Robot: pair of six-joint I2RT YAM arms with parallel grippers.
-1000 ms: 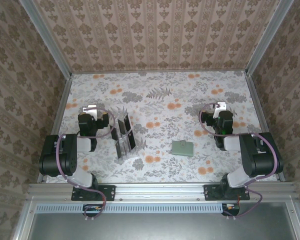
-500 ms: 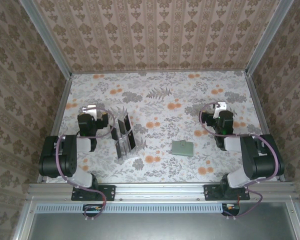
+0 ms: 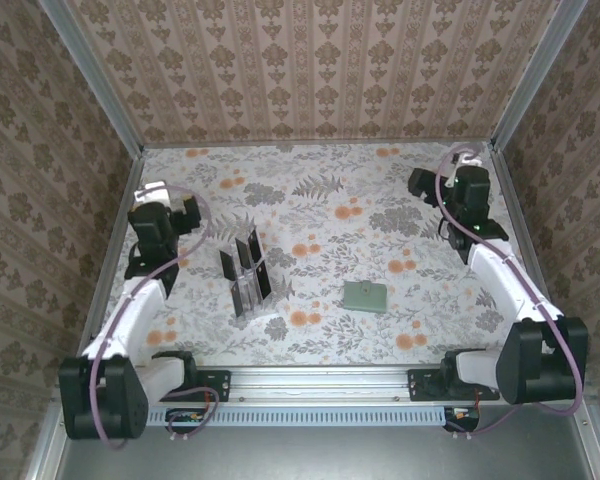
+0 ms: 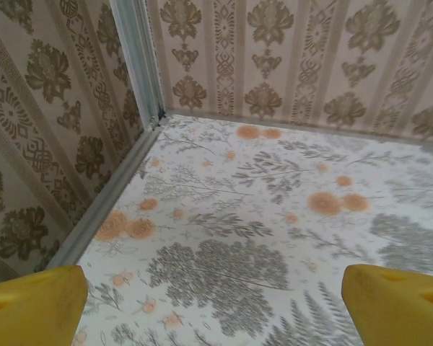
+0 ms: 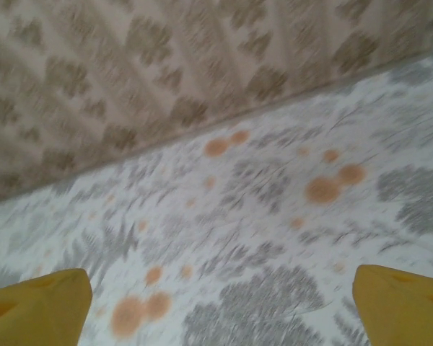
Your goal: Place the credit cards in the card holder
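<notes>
Standing on the flowered table (image 3: 320,210), left of centre: one clear slotted rack (image 3: 257,309) with the credit cards (image 3: 246,262) on edge in its slots, black and upright. How many there are I cannot tell.

Item, the card holder (image 3: 365,296): grey-green, lying flat on the table to the right of the rack and apart from it, towards the near edge. Nothing touches it.

Item, left gripper (image 3: 152,189): reached out towards the left wall, near the back left of the table, left of the rack and well apart from the cards. Its own camera shows the yellow fingers (image 4: 35,306) at opposite lower corners, spread wide, with bare tablecloth between them and the corner post beyond.

Item, right gripper (image 3: 467,153): up by the far right corner, well apart from the card holder. Its wrist view is blurred, yet the yellow fingers (image 5: 400,303) plainly sit far apart at the two lower corners, nothing gripped.

Walls: patterned paper in brown and beige on three sides.
</notes>
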